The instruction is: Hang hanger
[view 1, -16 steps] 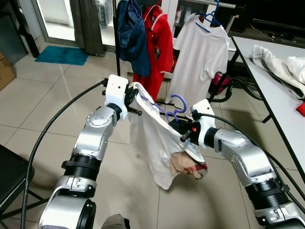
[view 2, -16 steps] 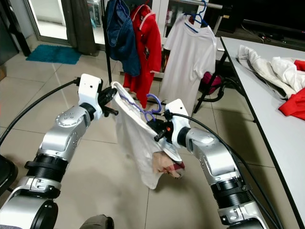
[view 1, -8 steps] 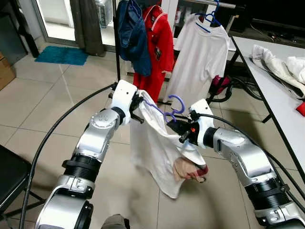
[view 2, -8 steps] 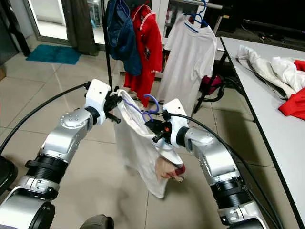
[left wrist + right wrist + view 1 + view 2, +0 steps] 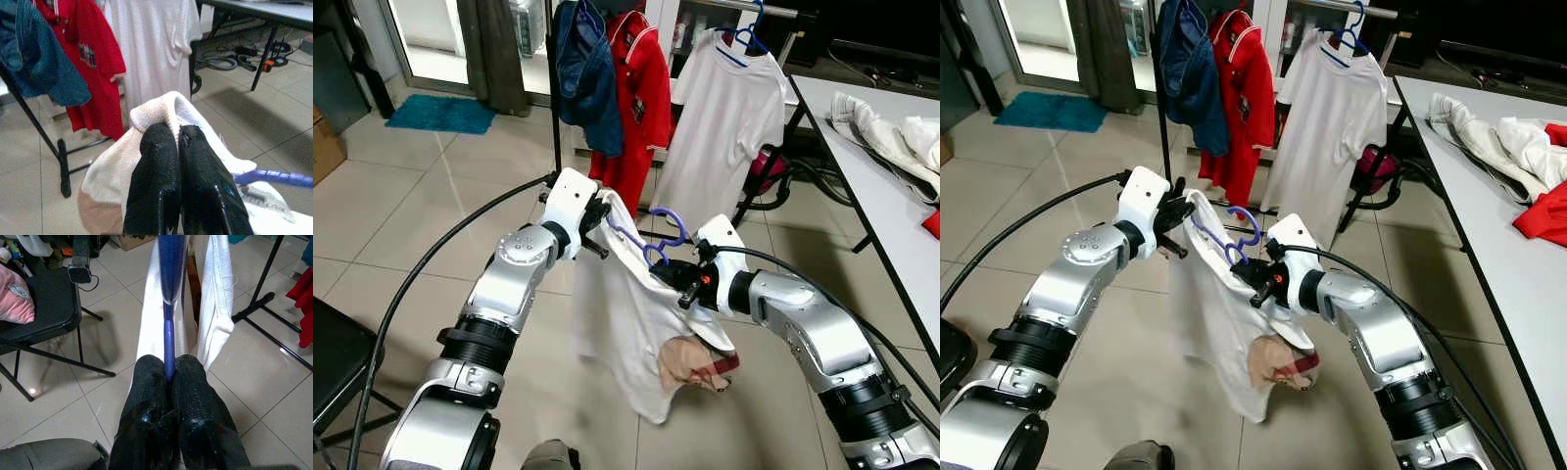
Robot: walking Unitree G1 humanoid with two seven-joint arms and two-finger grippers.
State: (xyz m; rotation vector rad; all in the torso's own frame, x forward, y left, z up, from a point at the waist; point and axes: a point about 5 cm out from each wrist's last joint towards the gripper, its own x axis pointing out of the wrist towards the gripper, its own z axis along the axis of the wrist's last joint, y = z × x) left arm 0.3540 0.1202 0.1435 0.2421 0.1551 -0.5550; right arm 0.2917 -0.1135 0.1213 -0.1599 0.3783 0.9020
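Landmark: the black metal clothes rack (image 5: pixel 551 88) is standing on the tiled floor ahead of the robot.
On the rack: a dark blue denim garment (image 5: pixel 585 73), a red polo shirt (image 5: pixel 641 93) with a small chest patch too blurred to read, and a white T-shirt (image 5: pixel 729 117) on a blue hanger are hanging side by side.
Task hanger: the purple plastic hanger (image 5: pixel 658 235) is being held in the air short of the rack, below the hanging clothes, its hook pointing up toward them.
Garment on it: a white cloth garment with a tan and red patch near its hem (image 5: pixel 636 318) is draping from the hanger toward the floor.
Left gripper (image 5: pixel 177 137): its black fingers are pinching a fold of the white garment's upper edge, on the denim side of the rack.
Right gripper (image 5: pixel 169 374): its fingers are clamping the purple hanger's shaft, under the white T-shirt's side of the rack.
Table: a white table (image 5: pixel 862 176) with crumpled light clothes (image 5: pixel 901 132) is standing to the right of the rack.
Mat: a teal floor mat (image 5: pixel 440 113) is lying well left of the rack.
Writing: no lettering is legible.
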